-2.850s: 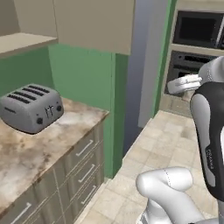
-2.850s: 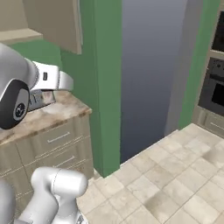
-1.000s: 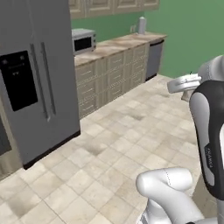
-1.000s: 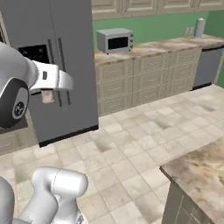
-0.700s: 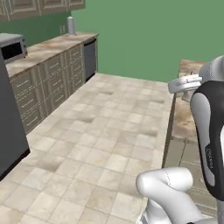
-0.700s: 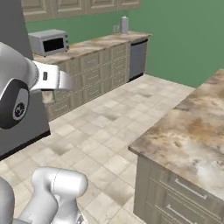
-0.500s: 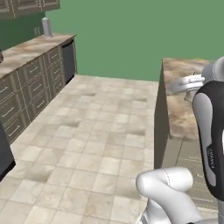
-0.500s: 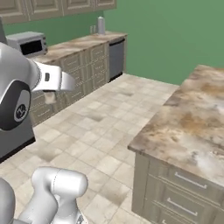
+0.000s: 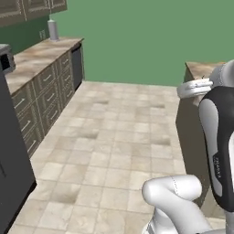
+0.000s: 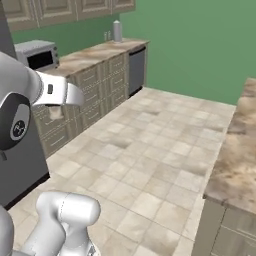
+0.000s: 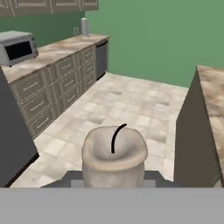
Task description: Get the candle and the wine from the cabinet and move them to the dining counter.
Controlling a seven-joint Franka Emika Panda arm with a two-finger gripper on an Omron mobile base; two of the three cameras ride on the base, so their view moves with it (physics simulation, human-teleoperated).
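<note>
The candle (image 11: 113, 157), a pale stubby cylinder with a curved black wick, stands right in front of the hand camera with my gripper (image 11: 113, 176) shut on it. In the right base view the candle (image 10: 55, 112) hangs just under the white hand. The dining counter (image 10: 239, 155) is a marbled beige-brown slab on the right, and its edge (image 11: 213, 98) lies ahead and to the right of the candle. From the left base view my hand (image 9: 194, 87) is held level with the counter's near end (image 9: 201, 69). The wine is out of view.
A worktop run with drawer units (image 11: 52, 70), a microwave (image 10: 36, 54), a dark dishwasher (image 10: 136, 70) and a grey cylinder (image 9: 53, 29) lines the left wall under beige wall cabinets (image 9: 27, 7). A dark fridge (image 9: 11, 160) stands near left. Open tiled floor (image 9: 119, 137) lies between.
The whole scene has swung past as the base turned: toaster corner, then fridge and microwave slid to the left, and the dining counter came in on the right. The candle stays in my gripper.
</note>
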